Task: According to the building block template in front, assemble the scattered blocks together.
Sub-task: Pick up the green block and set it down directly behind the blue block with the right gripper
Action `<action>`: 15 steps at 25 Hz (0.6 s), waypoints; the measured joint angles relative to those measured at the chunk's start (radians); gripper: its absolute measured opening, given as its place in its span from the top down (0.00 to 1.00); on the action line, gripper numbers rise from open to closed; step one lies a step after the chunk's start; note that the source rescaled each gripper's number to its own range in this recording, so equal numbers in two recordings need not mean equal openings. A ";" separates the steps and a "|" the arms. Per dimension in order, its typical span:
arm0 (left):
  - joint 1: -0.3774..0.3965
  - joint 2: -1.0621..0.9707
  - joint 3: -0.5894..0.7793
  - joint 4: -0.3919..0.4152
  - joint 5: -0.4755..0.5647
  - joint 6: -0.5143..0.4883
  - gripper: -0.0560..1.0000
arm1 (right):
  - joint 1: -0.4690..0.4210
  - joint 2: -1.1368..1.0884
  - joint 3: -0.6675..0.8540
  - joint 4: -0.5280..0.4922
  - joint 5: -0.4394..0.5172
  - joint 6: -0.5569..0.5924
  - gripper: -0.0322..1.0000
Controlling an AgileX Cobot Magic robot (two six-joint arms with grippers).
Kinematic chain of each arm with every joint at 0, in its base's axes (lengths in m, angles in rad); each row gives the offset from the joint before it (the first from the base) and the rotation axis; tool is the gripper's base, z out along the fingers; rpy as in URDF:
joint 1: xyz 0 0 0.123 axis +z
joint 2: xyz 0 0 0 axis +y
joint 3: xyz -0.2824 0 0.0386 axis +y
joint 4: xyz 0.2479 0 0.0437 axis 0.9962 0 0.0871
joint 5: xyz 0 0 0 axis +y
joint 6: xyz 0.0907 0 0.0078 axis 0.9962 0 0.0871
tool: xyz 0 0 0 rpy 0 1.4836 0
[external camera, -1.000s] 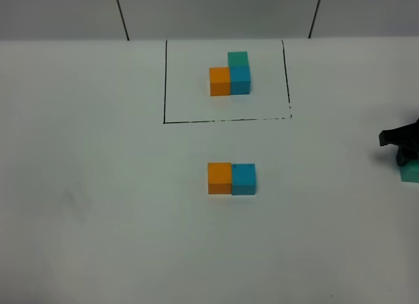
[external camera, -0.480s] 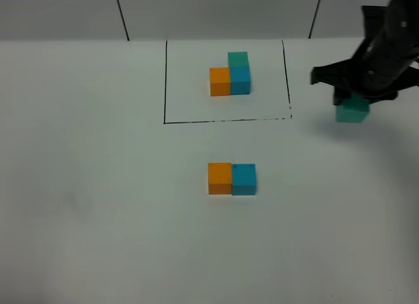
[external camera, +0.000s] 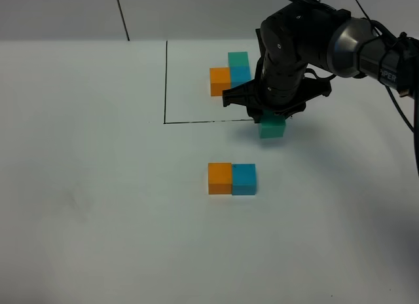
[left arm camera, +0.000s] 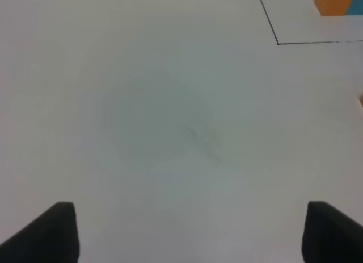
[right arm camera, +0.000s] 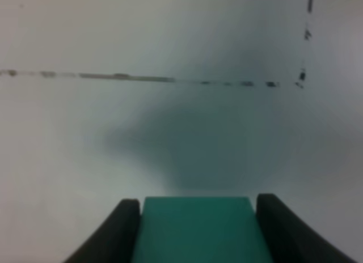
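1. White table [external camera: 98,219] fills nearly the whole exterior view, with a grey wall strip along the top edge.
2. Right arm [external camera: 308,42], black, reaches in from the upper right to just right of centre.
3. A thin black rectangle [external camera: 165,81] is drawn at upper centre.
4. The building block template [external camera: 231,73] stands inside it: orange touching blue, teal green behind the blue.
5. The orange cube [external camera: 220,178] and blue cube [external camera: 243,179] sit touching at the frame's centre.
6. The right gripper [external camera: 270,114] is clamped on the teal green cube [external camera: 272,128], just below the rectangle's lower line, above the blue cube.
7. The left gripper [left arm camera: 190,234] is spread wide and empty over bare table.
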 joint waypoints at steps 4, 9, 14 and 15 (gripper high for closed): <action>0.000 0.000 0.000 0.000 0.000 0.000 0.15 | 0.002 0.023 -0.014 0.022 -0.009 0.000 0.96; 0.000 0.000 0.000 0.000 0.000 0.000 0.15 | 0.013 0.029 -0.014 0.030 -0.031 0.000 0.96; 0.000 0.000 0.000 0.000 0.000 0.000 0.15 | 0.035 0.032 -0.014 0.034 -0.040 0.004 0.96; 0.000 0.000 0.000 0.000 0.000 0.000 0.15 | 0.039 0.035 -0.014 0.035 -0.041 0.005 0.96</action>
